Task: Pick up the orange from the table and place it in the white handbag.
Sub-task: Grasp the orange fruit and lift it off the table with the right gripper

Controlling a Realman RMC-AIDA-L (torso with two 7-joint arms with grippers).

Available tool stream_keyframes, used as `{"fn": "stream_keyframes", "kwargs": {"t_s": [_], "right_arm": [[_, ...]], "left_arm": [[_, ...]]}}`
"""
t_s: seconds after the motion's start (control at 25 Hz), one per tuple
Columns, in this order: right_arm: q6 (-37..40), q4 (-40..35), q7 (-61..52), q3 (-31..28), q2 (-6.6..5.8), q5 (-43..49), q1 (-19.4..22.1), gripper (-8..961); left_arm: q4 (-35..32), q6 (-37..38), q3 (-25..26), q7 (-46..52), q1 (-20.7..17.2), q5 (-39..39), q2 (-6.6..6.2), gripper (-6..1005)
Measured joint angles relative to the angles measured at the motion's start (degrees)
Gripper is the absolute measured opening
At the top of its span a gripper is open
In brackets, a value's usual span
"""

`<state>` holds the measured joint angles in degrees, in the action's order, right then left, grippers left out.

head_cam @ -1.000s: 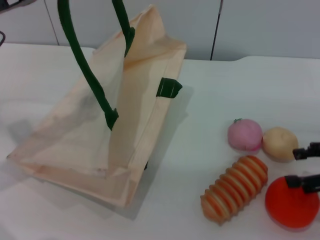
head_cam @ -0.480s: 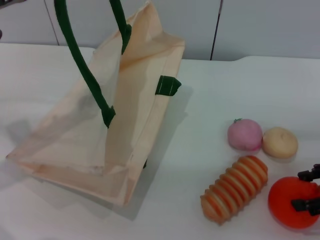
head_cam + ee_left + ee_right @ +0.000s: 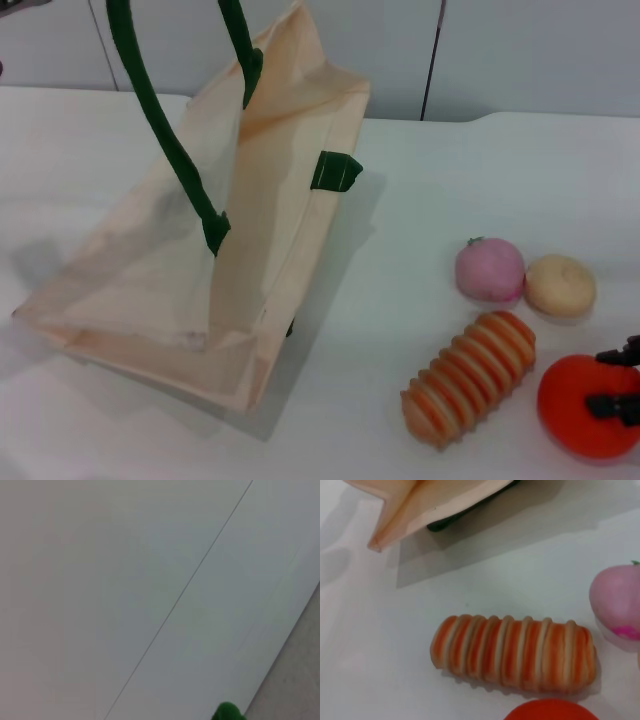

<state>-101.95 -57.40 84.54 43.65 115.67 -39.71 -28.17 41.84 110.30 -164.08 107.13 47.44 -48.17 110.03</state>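
The orange (image 3: 585,410) lies on the white table (image 3: 470,180) at the front right; its top edge also shows in the right wrist view (image 3: 550,711). My right gripper (image 3: 618,380) comes in from the right edge, its two black fingertips (image 3: 612,406) open over the orange's right side. The white handbag (image 3: 250,230) stands tilted at the left, its green handles (image 3: 160,120) pulled up out of the picture. My left gripper is out of view; the left wrist view shows only a wall and a bit of green handle (image 3: 227,713).
A ridged orange-and-cream striped item (image 3: 470,390) lies just left of the orange, also in the right wrist view (image 3: 515,652). A pink round item (image 3: 490,270) and a pale tan ball (image 3: 560,285) sit behind it. A grey wall runs behind the table.
My right gripper has come down from beside the tan ball onto the orange's right side, its fingertips a little closer together. The bag has barely shifted.
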Motion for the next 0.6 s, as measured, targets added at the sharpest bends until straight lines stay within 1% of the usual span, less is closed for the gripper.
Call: {"fn": "stream_keyframes", "kwargs": {"t_s": [0.24,0.44,0.6], "right_arm": [[-0.2,0.0,-0.5,0.0,0.00,1.9,-0.7,685],[-0.5,0.1,-0.5,0.2,-0.03,1.9,-0.8,456],[-0.7,0.1,-0.5,0.1,-0.12,1.9,-0.9,420]], "left_arm": [[0.0,-0.1,0.1,0.1,0.0,-0.5,-0.04,142],[0.0,-0.1,0.1,0.1,-0.2,-0.7,-0.07,144],[0.0,-0.1,0.1,0.1,-0.2,-0.7,-0.08,146]]}}
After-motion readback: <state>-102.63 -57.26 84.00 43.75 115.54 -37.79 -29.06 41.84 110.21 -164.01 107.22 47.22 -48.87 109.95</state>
